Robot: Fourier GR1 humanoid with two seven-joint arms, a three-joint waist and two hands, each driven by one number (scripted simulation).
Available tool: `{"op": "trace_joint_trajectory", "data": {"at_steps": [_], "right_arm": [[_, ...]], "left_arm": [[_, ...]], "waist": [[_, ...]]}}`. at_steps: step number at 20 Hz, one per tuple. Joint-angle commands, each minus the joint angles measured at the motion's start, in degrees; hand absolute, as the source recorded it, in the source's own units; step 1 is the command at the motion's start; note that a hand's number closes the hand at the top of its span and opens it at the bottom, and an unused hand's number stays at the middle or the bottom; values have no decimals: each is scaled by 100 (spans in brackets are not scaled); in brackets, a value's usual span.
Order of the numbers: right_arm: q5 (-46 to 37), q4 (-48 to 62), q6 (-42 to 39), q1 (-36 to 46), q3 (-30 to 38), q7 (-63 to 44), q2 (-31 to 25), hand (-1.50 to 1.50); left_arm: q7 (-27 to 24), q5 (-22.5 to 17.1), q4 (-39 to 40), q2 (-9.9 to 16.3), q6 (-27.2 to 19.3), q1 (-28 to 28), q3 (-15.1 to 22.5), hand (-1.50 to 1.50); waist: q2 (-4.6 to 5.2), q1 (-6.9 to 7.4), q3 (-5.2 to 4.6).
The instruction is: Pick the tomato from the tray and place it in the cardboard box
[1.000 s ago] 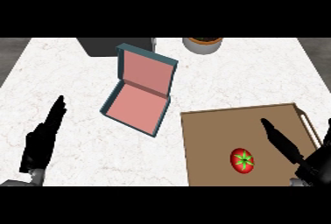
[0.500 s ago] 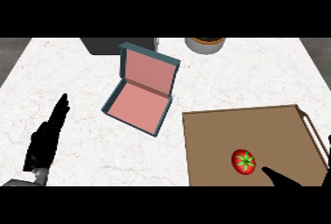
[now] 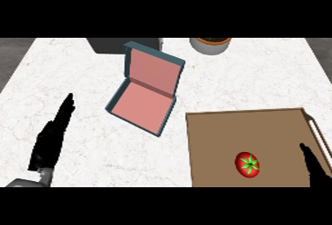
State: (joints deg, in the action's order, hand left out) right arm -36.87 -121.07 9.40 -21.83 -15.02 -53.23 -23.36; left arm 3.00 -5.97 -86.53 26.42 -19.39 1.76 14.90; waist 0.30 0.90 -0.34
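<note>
Since half a second ago the right hand has shifted from just below and right of the tomato out toward the tray's right rim; only its straight fingers show, rising from the lower right corner over the tray, and they hold nothing. They are apart from the tomato, which lies on the brown tray floor toward its lower middle, green stem facing up, in the same spot as before.

On the other side, the left hand rests over the white marbled tabletop, fingers straight and pointing up the view, empty, much as it was earlier.

Between the hands, left of the tray's upper corner, the box sits open: teal outside, pink inside, its lid tilted up and back. Nothing lies inside it.

At the far edge stand a dark grey block and a round pot with a brown rim.
</note>
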Motion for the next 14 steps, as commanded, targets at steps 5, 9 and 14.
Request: {"op": "trace_joint_trajectory", "data": {"at_steps": [5,9,14], "right_arm": [[-841,43,-1110,1360,-841,-2377,880,-150],[-980,43,-1342,1361,-819,-2436,1112,-150],[-922,158,-1681,1288,-556,-2376,1241,-150]], "left_arm": [[66,170,-32,-170,-38,-81,-11,0],[-520,105,432,-134,225,-211,-267,0],[281,191,-173,-110,150,-23,-238,0]], "waist": [[-16,-1,24],[-22,-70,24],[-35,-88,32]]}}
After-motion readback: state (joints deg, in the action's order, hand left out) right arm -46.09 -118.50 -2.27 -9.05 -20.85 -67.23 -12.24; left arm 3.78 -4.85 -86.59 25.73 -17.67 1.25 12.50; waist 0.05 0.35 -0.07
